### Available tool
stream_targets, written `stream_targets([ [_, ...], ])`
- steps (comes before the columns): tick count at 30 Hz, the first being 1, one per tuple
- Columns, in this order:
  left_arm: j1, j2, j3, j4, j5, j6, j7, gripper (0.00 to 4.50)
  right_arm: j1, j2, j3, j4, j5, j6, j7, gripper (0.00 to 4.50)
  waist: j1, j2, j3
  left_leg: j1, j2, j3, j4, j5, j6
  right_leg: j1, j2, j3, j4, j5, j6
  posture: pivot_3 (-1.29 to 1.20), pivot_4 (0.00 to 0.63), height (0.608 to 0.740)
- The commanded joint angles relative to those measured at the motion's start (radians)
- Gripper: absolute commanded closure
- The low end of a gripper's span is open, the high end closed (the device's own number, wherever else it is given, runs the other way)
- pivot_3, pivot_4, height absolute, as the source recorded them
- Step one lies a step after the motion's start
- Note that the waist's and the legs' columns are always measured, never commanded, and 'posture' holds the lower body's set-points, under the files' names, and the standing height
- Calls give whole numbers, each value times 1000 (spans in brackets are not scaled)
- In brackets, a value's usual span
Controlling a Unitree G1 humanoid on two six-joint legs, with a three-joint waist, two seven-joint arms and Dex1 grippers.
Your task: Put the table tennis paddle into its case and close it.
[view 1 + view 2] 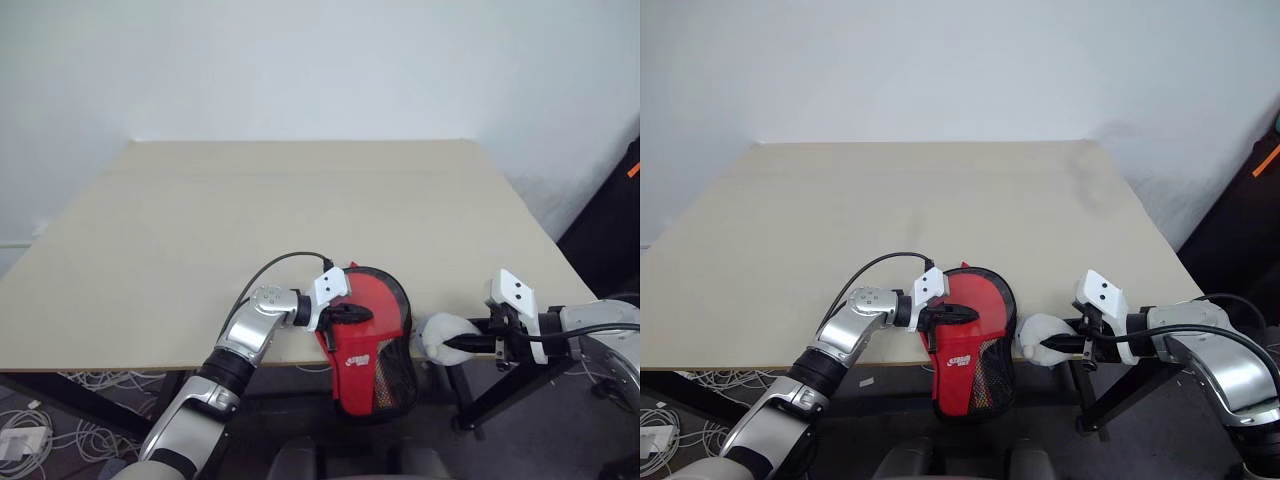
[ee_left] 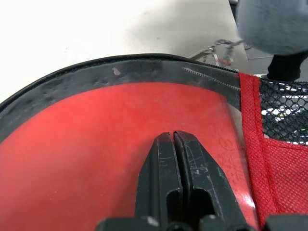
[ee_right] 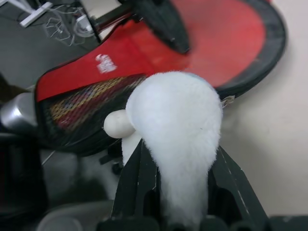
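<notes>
The red case (image 1: 365, 345) with black edging and a mesh pocket (image 1: 398, 370) lies at the table's front edge, its narrow end hanging over it. My left gripper (image 1: 358, 312) is shut, its fingers (image 2: 192, 163) lying on the case's red face (image 2: 96, 134). To the right of the case, my right gripper (image 1: 452, 343) is shut on a white fluffy pom-pom (image 3: 178, 115), which sits beside the case's black rim near a small metal chain (image 2: 222, 48) at the zip. The table tennis paddle is hidden from view.
The beige table (image 1: 300, 210) stretches away behind the case. A black stand (image 1: 500, 390) is below the table's front right corner. Cables (image 1: 90, 385) lie on the floor at the left.
</notes>
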Motion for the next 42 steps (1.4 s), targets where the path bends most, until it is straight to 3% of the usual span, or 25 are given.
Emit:
stream_targets([
  [1, 18, 17, -23, 45, 45, 21, 0, 4500, 17, -33, -42, -50, 39, -15, 28, 3710, 0, 0, 0, 0, 0, 0, 0, 0, 0, 0, 0, 0, 0, 0, 0, 0, 0, 740],
  [12, -4, 9, -18, 79, 46, 7, -1, 4500, 188, -152, -77, -118, 48, -101, 121, 3710, 2, -1, 0, 0, 0, 0, 1, 0, 0, 0, 0, 0, -1, 0, 0, 0, 0, 740],
  [27, -24, 31, -10, 109, 49, -5, -17, 4500, 424, -247, -61, -204, -66, -361, 222, 3710, 3, -4, 1, 1, 0, 0, 2, -1, 0, 0, 0, 0, -1, -1, 1, 0, 0, 740],
  [42, -57, 23, 3, 135, 54, 3, -7, 4500, 318, -222, 49, -412, 23, -277, 178, 3710, 4, -11, 0, 1, 1, -1, 2, -2, 0, 0, -1, -1, -1, -1, 1, 0, 0, 740],
])
